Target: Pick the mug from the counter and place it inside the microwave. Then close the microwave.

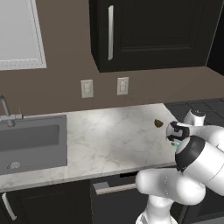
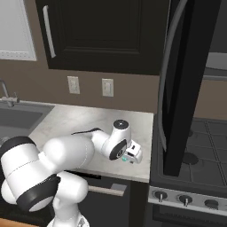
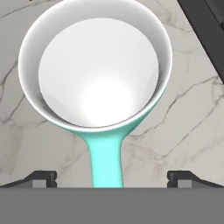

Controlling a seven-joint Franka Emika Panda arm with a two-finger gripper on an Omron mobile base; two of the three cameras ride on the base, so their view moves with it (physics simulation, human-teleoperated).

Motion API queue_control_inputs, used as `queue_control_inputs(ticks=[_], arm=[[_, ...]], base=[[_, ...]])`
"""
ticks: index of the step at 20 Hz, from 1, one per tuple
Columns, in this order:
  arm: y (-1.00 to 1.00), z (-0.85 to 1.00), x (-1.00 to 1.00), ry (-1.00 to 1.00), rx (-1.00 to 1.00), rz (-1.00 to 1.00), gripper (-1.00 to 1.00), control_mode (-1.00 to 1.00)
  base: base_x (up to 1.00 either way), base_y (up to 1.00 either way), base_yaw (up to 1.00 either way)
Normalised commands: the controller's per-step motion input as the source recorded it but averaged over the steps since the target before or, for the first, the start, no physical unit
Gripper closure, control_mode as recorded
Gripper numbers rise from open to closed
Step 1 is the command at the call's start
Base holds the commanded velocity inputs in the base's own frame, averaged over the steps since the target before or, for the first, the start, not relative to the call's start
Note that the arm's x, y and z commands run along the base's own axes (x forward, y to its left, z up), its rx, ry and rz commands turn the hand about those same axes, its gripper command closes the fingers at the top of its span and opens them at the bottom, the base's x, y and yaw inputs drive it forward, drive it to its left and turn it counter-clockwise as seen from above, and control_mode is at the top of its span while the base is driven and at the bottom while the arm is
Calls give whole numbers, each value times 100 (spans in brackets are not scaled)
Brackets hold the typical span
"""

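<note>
The mug (image 3: 98,70) stands upright on the counter (image 3: 192,109), teal outside and white inside. I look straight down into it. Its teal handle runs toward me between my two fingertips (image 3: 43,177), and neither tip touches it. My gripper (image 3: 113,179) is open just above the mug. From the base views, only a sliver of teal mug (image 1: 176,144) (image 2: 125,158) peeks out under the gripper (image 1: 175,136) (image 2: 133,155), near the counter's (image 1: 109,135) right front corner. The microwave's dark door (image 2: 177,88) with its curved handle stands open on the right.
A small olive-brown lump (image 1: 158,123) lies on the marble just behind the gripper. The grey sink (image 1: 30,140) with its tap is far left. A black gas stovetop (image 2: 195,150) adjoins the counter on the right. Dark wall cabinets (image 1: 148,30) hang above.
</note>
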Motion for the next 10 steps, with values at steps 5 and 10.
queue_control_inputs(ticks=[5,10], arm=[[0,0,0,0,0,0,-100,-100],[0,0,0,0,0,0,100,-100]], base=[[0,0,0],[0,0,0]])
